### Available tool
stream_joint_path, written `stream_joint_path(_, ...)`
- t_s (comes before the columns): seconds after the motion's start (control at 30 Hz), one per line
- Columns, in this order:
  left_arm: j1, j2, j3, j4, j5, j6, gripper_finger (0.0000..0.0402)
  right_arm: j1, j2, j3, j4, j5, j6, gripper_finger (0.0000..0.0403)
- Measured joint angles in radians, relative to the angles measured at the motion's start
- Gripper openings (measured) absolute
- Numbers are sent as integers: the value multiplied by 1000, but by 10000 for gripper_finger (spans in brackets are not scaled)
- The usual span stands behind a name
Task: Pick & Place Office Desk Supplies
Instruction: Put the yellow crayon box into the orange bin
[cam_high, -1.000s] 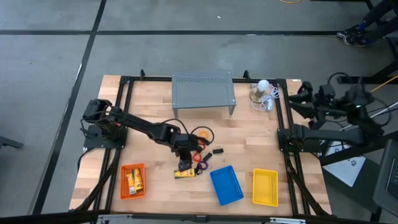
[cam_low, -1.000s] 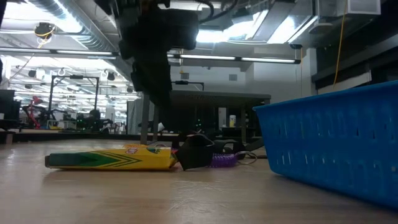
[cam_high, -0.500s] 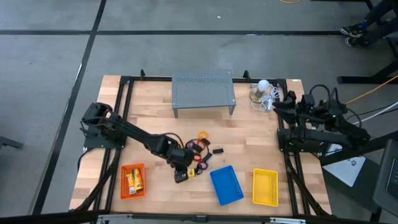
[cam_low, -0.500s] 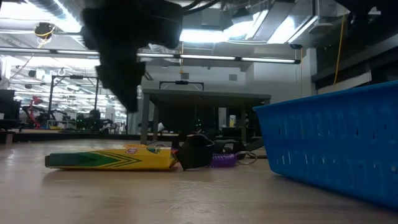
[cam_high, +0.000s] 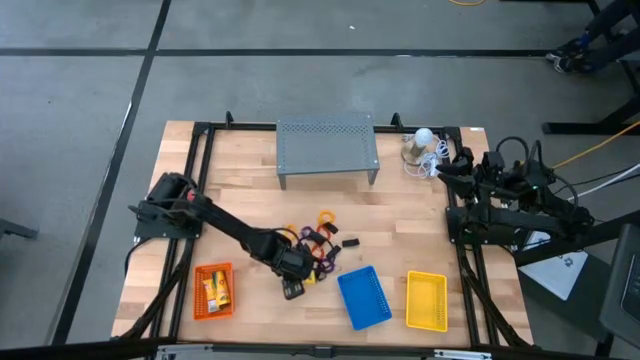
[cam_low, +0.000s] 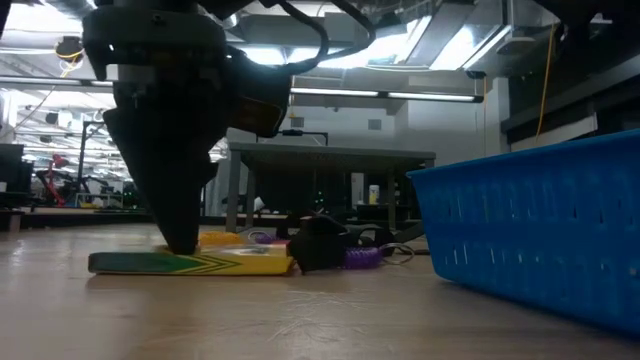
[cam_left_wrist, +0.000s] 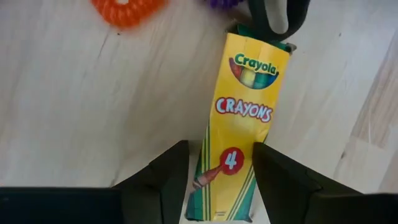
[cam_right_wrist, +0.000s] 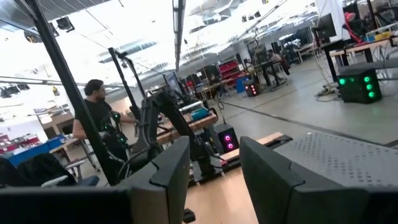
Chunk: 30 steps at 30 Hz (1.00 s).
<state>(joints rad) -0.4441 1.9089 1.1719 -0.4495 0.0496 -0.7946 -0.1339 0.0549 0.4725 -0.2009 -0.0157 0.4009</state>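
the left gripper (cam_left_wrist: 217, 180) is down at the counter (cam_high: 240, 180), its two dark fingers (cam_left_wrist: 165, 180) partly open and standing on either side of one end of a yellow crayon box (cam_left_wrist: 239, 124) that lies flat on the wood; they straddle the box without visibly pressing it. in the low view the gripper (cam_low: 180, 240) reaches the counter at the box (cam_low: 190, 263), whose far end lies against a black binder clip (cam_low: 318, 245) with a purple coil loop (cam_low: 362, 257) beside it. from above, the box (cam_high: 293, 289) lies left of the blue basket (cam_high: 363, 297), near the orange loop (cam_high: 326, 217) and another small black clip (cam_high: 351, 243). the orange basket (cam_high: 213, 290) holds yellow packets, and the yellow basket (cam_high: 426, 300) sits to the right of the blue one. the right gripper (cam_right_wrist: 211, 180) waits at the counter's right edge, raised, fingers parted and holding nothing. a person (cam_right_wrist: 96, 124) stands in the room beyond.
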Motion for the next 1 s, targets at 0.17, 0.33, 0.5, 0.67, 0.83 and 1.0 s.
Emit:
stream_joint_path(0.17, -22, 31, -1, 44, 30, -28, 148, 0, 0, 0, 0, -3, 31, 143)
stream_joint_path(0.33, -22, 34, 0, 79, 89, -25, 70, 0, 0, 0, -1, -3, 36, 143)
stream_joint_path(0.5, -12, 30, 1, 129, 169, -24, 12, 0, 1, 0, -2, -3, 34, 143)
stream_joint_path(0.67, 13, -4, -3, 136, 220, -23, 15, 0, 1, 0, -23, -1, 33, 143)
stream_joint_path(0.83, 39, -104, -6, 58, 237, 12, 13, 0, 1, 0, -59, 0, 33, 143)
stream_joint_path(1.0, 44, -250, -5, -34, 307, 110, 14, 0, 1, 0, -68, 1, 19, 143)
